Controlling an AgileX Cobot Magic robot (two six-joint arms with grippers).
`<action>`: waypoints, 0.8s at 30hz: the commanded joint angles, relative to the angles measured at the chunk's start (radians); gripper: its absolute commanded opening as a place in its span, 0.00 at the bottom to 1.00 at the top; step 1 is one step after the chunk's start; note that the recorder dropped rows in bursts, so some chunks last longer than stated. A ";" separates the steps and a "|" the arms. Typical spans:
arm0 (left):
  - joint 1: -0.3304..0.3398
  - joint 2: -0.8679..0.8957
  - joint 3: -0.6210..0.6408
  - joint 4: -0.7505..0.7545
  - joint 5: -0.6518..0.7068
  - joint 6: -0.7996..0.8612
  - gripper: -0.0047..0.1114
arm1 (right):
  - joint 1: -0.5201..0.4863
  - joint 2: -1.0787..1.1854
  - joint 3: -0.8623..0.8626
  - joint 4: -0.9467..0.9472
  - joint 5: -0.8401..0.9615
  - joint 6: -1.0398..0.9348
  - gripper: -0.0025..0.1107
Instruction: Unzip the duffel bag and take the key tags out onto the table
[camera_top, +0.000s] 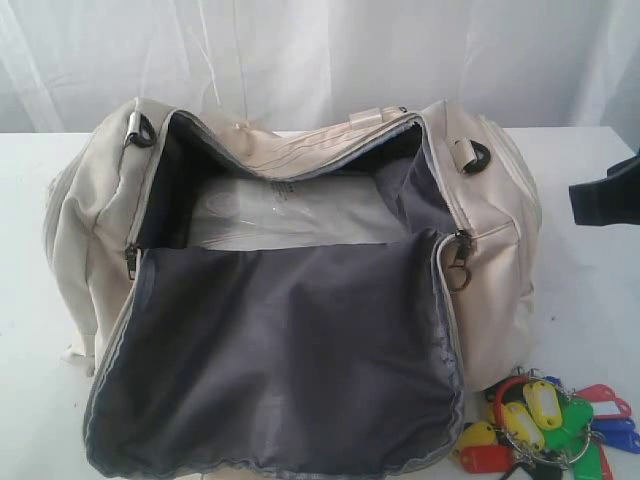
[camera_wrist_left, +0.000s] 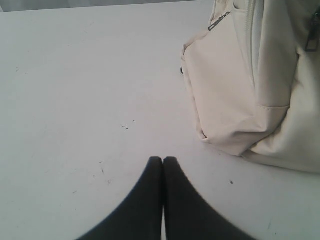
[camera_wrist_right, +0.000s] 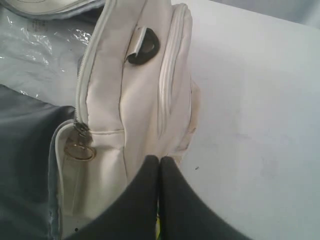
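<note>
The cream duffel bag (camera_top: 500, 250) lies unzipped on the white table (camera_top: 590, 300), its top flap folded toward the front and showing dark grey lining (camera_top: 290, 350). The key tags (camera_top: 545, 425), red, yellow, green and blue on metal rings, rest on the table by the bag's front right corner. My right gripper (camera_wrist_right: 159, 158) is shut and empty above the bag's right end (camera_wrist_right: 145, 100); only a dark part of that arm (camera_top: 603, 192) shows at the exterior view's right edge. Beside the bag's left end (camera_wrist_left: 240, 95), my left gripper (camera_wrist_left: 163, 159) hangs shut and empty over bare table.
Crinkled clear plastic (camera_top: 290, 215) lies inside the bag. A metal ring zipper pull (camera_top: 458, 272) hangs at the opening's right corner. A white curtain (camera_top: 320, 50) closes off the back. Bare tabletop (camera_wrist_left: 75, 100) stretches left of the bag.
</note>
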 joint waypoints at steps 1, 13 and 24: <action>-0.006 -0.005 0.003 -0.008 0.003 -0.005 0.04 | -0.005 -0.004 -0.003 -0.006 -0.006 0.004 0.02; -0.006 -0.005 0.003 -0.006 0.003 -0.001 0.04 | -0.010 -0.188 -0.003 0.000 -0.006 0.004 0.02; -0.006 -0.005 0.003 -0.006 0.003 -0.001 0.04 | -0.153 -0.736 0.050 0.027 -0.095 0.011 0.02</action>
